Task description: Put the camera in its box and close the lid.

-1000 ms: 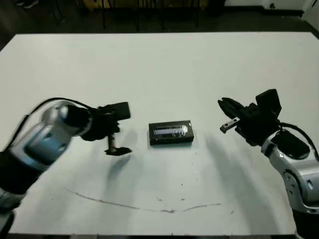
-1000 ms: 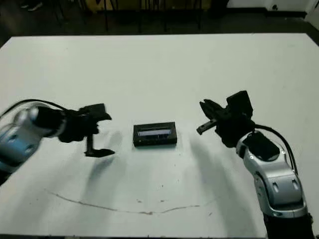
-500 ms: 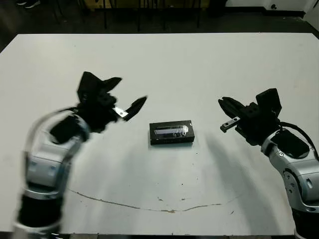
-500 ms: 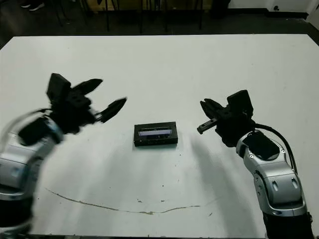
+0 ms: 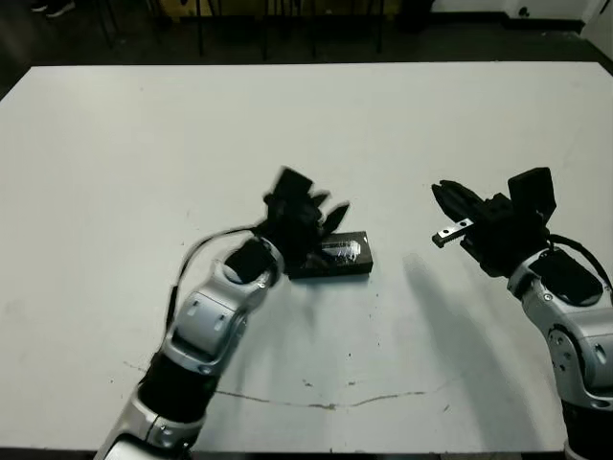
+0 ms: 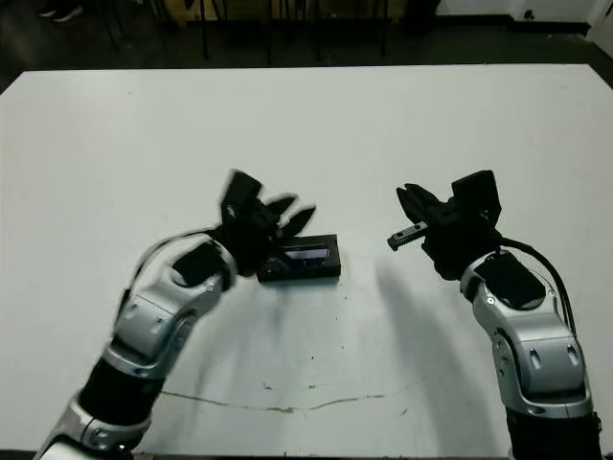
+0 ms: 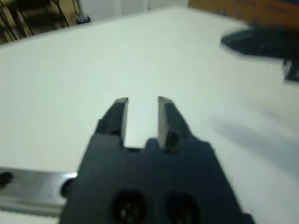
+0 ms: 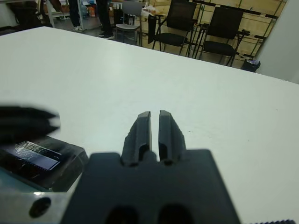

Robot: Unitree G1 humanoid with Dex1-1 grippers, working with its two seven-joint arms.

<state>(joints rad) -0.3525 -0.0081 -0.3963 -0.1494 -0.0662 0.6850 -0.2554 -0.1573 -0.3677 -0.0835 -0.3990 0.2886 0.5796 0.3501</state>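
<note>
The white table (image 5: 306, 115) fills most of the head views, its far edge bordered by dark floor and chair legs, and a thin dark scuff line runs across it close to the near edge. On the right side of the table the right arm reaches in from the near right corner, its right gripper (image 5: 448, 215) held above the surface well apart from the closed package; in the right wrist view its two fingers (image 8: 141, 130) stand almost together, only a thin slit between them, with nothing held. The left arm comes up from the near edge and angles toward the middle of the table, where the left gripper (image 5: 321, 218) sits just beside and partly over the left end of the package; in the left wrist view its fingers (image 7: 120, 115) are parted with a clear gap showing bare table between them, holding nothing. Near the middle of the table, about midway between its side edges, lies the lid (image 5: 337, 252), flat and black with a glossy greyish strip on top, resting on the box (image 5: 335, 270) whose black wall shows beneath it. The camera cannot be seen in any view
</note>
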